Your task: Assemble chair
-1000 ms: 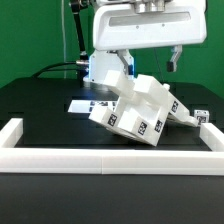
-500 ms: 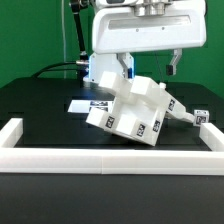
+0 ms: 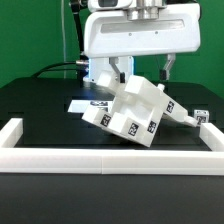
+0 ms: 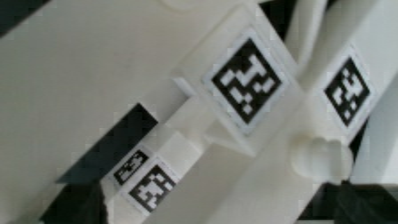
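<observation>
The partly built chair (image 3: 140, 110) lies tilted on the black table, a cluster of matte white blocks with black-and-white tags on its faces. A thin white piece with a tag (image 3: 196, 117) sticks out toward the exterior view's right. My gripper (image 3: 143, 68) hangs just above the chair's top, open, with one finger (image 3: 119, 69) on each side and nothing between them. The wrist view is filled by the chair's white faces at close range, with one large tag (image 4: 249, 80), a second tag (image 4: 347, 88) and two small tags (image 4: 143, 176); my fingertips show at the bottom corners.
The marker board (image 3: 88, 104) lies flat on the table behind the chair at the exterior view's left. A long low white border frame (image 3: 110, 157) runs along the front and up both sides. The arm's white base (image 3: 100, 70) stands behind.
The gripper has shifted toward the exterior view's left above the chair, still open. The chair has moved slightly the same way.
</observation>
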{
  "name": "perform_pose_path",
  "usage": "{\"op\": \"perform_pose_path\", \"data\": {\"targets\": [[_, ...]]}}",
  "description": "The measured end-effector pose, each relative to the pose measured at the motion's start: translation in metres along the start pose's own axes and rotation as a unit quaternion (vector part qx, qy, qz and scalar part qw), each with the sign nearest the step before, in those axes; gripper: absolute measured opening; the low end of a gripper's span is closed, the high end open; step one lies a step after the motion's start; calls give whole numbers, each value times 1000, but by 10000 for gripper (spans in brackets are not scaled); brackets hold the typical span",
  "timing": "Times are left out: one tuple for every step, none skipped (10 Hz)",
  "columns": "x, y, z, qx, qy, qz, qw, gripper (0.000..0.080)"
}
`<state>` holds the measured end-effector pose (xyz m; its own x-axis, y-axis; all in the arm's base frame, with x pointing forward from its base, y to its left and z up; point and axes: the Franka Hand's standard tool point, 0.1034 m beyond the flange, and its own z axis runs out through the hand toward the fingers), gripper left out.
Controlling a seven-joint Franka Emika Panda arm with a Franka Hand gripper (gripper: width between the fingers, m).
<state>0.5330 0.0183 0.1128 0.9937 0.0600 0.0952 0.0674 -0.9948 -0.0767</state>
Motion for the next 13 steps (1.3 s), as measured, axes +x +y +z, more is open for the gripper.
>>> {"op": "perform_pose_path", "data": {"targets": [[1,-6,-3,1,2,6,1000,649],[3,-8,-7,2,6,4,1000,649],[3,-9,-12,3,9,4,1000,649],[0,-9,-19,5,12,6,1000,649],[-7,-9,-25,7,14,8,1000,649],[-15,-7,-28,8,15,10,1000,649],[-24,-5,-30,8,16,13,1000,649],[-27,-5,-33,9,18,16,1000,649],[-33,-5,-29,6,21,14,1000,649],[-34,-5,-28,6,18,14,1000,649],[-34,-5,-28,6,18,14,1000,649],[-33,-4,-26,6,17,13,1000,649],[-23,2,-21,2,17,0,1000,649]]}}
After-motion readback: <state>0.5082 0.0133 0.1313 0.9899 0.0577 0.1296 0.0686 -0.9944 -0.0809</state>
